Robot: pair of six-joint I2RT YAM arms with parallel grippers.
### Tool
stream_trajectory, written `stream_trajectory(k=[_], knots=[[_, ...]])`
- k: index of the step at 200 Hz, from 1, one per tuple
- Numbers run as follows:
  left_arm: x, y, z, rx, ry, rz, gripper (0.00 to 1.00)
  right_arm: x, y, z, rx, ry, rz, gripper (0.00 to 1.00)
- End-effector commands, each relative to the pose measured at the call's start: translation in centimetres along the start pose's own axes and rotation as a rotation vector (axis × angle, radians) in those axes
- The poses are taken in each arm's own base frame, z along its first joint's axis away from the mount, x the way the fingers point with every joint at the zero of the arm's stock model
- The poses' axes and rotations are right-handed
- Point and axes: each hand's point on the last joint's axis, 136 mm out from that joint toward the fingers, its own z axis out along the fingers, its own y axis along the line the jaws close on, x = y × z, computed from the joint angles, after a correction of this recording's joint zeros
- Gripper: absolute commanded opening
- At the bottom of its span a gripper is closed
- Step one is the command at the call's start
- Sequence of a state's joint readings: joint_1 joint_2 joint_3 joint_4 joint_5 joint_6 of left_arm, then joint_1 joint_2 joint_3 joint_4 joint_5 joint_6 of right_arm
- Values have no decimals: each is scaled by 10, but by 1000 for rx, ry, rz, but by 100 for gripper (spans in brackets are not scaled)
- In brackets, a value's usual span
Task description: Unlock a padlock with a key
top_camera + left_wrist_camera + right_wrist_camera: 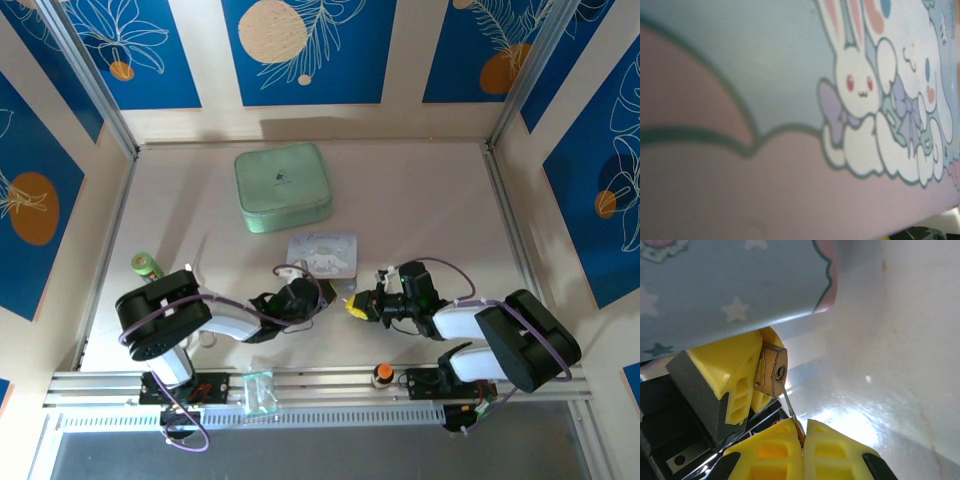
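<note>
Small brass-gold padlock [771, 371] sits near the table's middle, just in front of the pastel cartoon box [322, 255]. It is clamped between the yellow ribbed plastic fingers [732, 375] of the left gripper [306, 298]. The jaws are narrowed onto the brass body, one pad on each side. The keyhole end faces out toward the right wrist camera, angled down and to the right. The body's long axis runs back into the jaws (shackle hidden, cannot tell whether it is latched). The brass is dull and scuffed, with a round dark keyway in a blunt, chamfered end face.

Thin silvery key [789, 405] is pinched in the right gripper [802, 436], yellow fingertips pressed together on it, and only the narrow blade shows. The blade's long axis is steep, rising up and slightly left from the fingertips. Its tip is at the padlock's end face, right by the keyway; I cannot tell whether it has entered.

From above, the two grippers meet nose to nose on the pale, smooth, glossy tabletop [430, 200]. The box has a matte printed lid with white bunnies, stars and pink scallops, and the left wrist camera sees it very close and blurred. Well behind it is a mint-green rounded square case [283, 187].
</note>
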State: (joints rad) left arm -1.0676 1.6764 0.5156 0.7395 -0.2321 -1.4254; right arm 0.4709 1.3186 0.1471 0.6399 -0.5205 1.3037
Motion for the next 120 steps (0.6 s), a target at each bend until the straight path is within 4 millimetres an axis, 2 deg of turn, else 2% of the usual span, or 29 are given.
stream_trajectory(k=[1, 28, 47, 68, 108, 120], knots=[[5, -24, -4, 120, 52, -114, 0, 6, 6, -4, -37, 24, -9, 0], [4, -27, -4, 123, 52, -130, 0, 0, 8, -7, -50, -4, -11, 0], [0, -15, -6, 40, 30, -102, 0, -6, -5, -11, -8, -78, 32, 0], [-3, -14, -5, -21, 16, -67, 0, -6, -16, -17, 104, -123, 10, 0], [-2, -31, 1, 71, 25, -128, 0, 4, -13, -28, 56, -150, 14, 0], [-1, -37, 1, 103, 33, -142, 0, 8, -5, -27, 11, -133, 9, 0]])
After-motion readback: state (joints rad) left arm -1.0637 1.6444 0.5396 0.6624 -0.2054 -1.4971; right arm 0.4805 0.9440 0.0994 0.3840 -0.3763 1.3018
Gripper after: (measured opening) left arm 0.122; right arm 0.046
